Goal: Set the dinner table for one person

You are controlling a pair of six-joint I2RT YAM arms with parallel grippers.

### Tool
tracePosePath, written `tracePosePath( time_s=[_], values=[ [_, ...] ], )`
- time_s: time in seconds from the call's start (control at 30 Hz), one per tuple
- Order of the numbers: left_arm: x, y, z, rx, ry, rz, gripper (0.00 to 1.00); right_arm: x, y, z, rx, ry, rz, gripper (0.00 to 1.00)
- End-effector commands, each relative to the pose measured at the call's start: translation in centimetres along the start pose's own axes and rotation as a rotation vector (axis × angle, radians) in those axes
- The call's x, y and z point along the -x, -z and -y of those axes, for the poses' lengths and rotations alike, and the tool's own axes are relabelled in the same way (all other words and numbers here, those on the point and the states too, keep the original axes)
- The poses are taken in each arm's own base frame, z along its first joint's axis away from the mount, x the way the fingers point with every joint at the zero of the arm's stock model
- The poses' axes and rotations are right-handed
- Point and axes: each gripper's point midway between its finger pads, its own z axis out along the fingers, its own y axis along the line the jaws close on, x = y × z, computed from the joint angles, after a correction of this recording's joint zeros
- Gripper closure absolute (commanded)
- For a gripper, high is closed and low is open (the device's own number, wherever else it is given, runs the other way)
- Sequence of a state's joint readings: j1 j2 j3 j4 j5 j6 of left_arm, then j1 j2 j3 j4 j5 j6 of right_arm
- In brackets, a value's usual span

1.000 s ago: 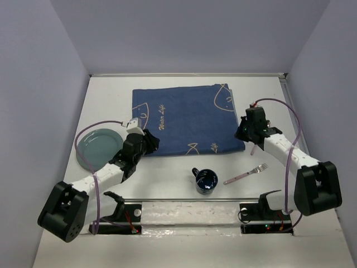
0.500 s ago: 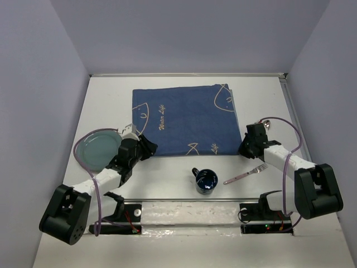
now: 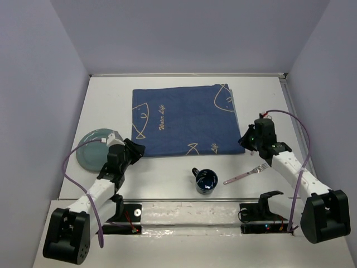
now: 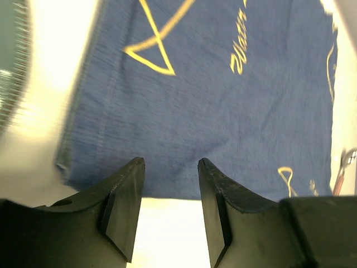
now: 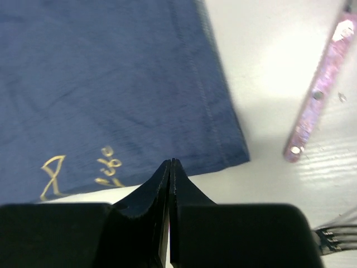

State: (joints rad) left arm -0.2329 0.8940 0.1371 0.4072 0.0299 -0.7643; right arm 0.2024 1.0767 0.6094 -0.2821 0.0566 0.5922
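Observation:
The white dinner table (image 3: 167,176) carries a blue placemat (image 3: 184,117) lying flat at its middle. A teal plate (image 3: 89,148) sits left of it. A dark blue mug (image 3: 206,180) stands near the front. A pink-handled fork (image 3: 245,174) lies right of the mug. My left gripper (image 3: 134,149) is open and empty, just off the placemat's near-left corner (image 4: 72,167). My right gripper (image 3: 246,139) is shut and empty at the placemat's near-right corner (image 5: 240,156). A second pink-handled utensil (image 5: 321,89) lies right of that corner.
The fork's tines (image 5: 334,234) show at the lower right of the right wrist view. The plate's rim (image 4: 8,67) is blurred at the left edge of the left wrist view. Walls enclose the table on three sides. A metal rail (image 3: 189,212) runs between the arm bases.
My left gripper has drawn back left and toward the front, off the placemat's near-left corner. My right gripper has moved a little toward the front and stays by the near-right corner.

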Motion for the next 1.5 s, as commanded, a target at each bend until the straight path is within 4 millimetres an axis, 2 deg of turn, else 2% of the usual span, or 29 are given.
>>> tracePosePath(
  time_s=[0.0,0.03,0.17,0.23,0.27,0.3,0.33,0.4,0.43,0.47,0.53,0.57,0.6,0.63,0.7,0.73,0.8,0.87,0.97,1.0,1.07,1.1,1.13,1.2,1.23,1.27,1.3,1.43,1.47],
  values=[
    [1.2,0.3,-1.5,0.039,0.099,0.051,0.46,1.3,2.0,-3.7,0.175,0.079,0.007,0.91],
    [1.3,0.3,-1.6,0.04,0.104,0.055,0.46,1.3,2.1,-3.9,0.185,0.087,0.003,0.9],
    [2.0,0.6,-1.7,0.027,0.105,0.093,0.46,0.3,4.0,-7.1,0.31,0.149,-0.027,0.84],
    [2.2,0.8,-1.5,0.021,0.093,0.097,0.46,-1.0,5.4,-9.3,0.387,0.196,-0.062,0.75],
    [2.7,1.0,-0.8,-0.004,0.076,0.108,0.46,-1.7,5.9,-9.9,0.412,0.217,-0.082,0.72],
    [3.0,1.2,-0.1,-0.032,0.064,0.108,0.46,-3.1,6.7,-11.0,0.455,0.254,-0.12,0.65],
    [3.8,1.6,1.3,-0.075,0.049,0.12,0.47,-3.8,7.2,-11.3,0.472,0.274,-0.139,0.63],
    [5.5,3.0,4.8,-0.194,-0.002,0.138,0.48,-5.3,7.9,-11.1,0.476,0.325,-0.186,0.51],
    [6.5,4.0,6.4,-0.249,-0.024,0.162,0.48,-6.2,8.7,-11.1,0.486,0.35,-0.215,0.5],
    [7.2,4.6,7.3,-0.271,-0.037,0.18,0.48,-6.3,9.3,-11.4,0.499,0.36,-0.218,0.49],
    [9.1,6.2,9.4,-0.311,-0.079,0.215,0.48,-6.7,10.3,-12.0,0.525,0.377,-0.23,0.35],
    [9.6,6.9,10.3,-0.331,-0.091,0.225,0.48,-7.6,10.8,-11.7,0.52,0.397,-0.266,0.34],
    [10.5,8.4,12.3,-0.382,-0.142,0.225,0.48,-8.4,11.3,-11.0,0.488,0.425,-0.308,0.33],
    [10.4,9.0,13.3,-0.41,-0.182,0.198,0.47,-8.9,11.3,-10.5,0.465,0.438,-0.327,0.33],
    [11.7,11.1,15.4,-0.436,-0.265,0.194,0.46,-10.2,11.3,-9.0,0.418,0.457,-0.371,0.33],
    [12.0,11.5,15.9,-0.446,-0.349,0.198,0.44,-11.2,11.6,-8.4,0.403,0.451,-0.411,0.33],
    [12.3,12.5,16.3,-0.434,-0.417,0.184,0.43,-13.3,12.9,-8.9,0.439,0.467,-0.476,0.34],
    [12.3,12.3,15.8,-0.415,-0.49,0.191,0.41,-14.8,13.4,-9.0,0.434,0.499,-0.513,0.34],
    [11.2,11.4,14.3,-0.372,-0.486,0.178,0.4,-16.0,12.6,-7.9,0.367,0.506,-0.544,0.35],
    [10.6,10.8,13.7,-0.367,-0.481,0.166,0.39,-16.6,12.1,-7.7,0.337,0.517,-0.566,0.39],
    [10.4,10.8,13.6,-0.373,-0.476,0.166,0.35,-16.9,11.3,-7.7,0.316,0.513,-0.567,0.44],
    [10.6,11.1,13.9,-0.383,-0.489,0.176,0.3,-16.9,10.7,-7.7,0.295,0.518,-0.546,0.49],
    [10.6,11.2,14.0,-0.389,-0.492,0.18,0.17,-17.2,10.0,-7.4,0.262,0.523,-0.556,0.51],
    [10.1,11.2,14.2,-0.405,-0.496,0.165,0.09,-17.1,8.9,-6.7,0.203,0.531,-0.533,0.56],
    [9.8,11.2,14.3,-0.417,-0.498,0.158,0.05,-17.3,8.4,-6.6,0.184,0.529,-0.536,0.66],
    [9.7,11.4,14.5,-0.429,-0.501,0.158,0.05,-17.2,8.3,-6.8,0.185,0.525,-0.534,0.81],
    [9.6,11.5,14.6,-0.434,-0.502,0.157,0.04,-16.4,8.2,-7.3,0.179,0.518,-0.497,0.98],
    [9.1,11.8,15.1,-0.461,-0.509,0.143,0.04,-13.0,9.2,-9.4,0.215,0.486,-0.365,1.0],
    [8.9,11.9,15.3,-0.47,-0.512,0.143,0.04,-11.1,10.0,-10.6,0.228,0.484,-0.307,1.0]
  ],
)
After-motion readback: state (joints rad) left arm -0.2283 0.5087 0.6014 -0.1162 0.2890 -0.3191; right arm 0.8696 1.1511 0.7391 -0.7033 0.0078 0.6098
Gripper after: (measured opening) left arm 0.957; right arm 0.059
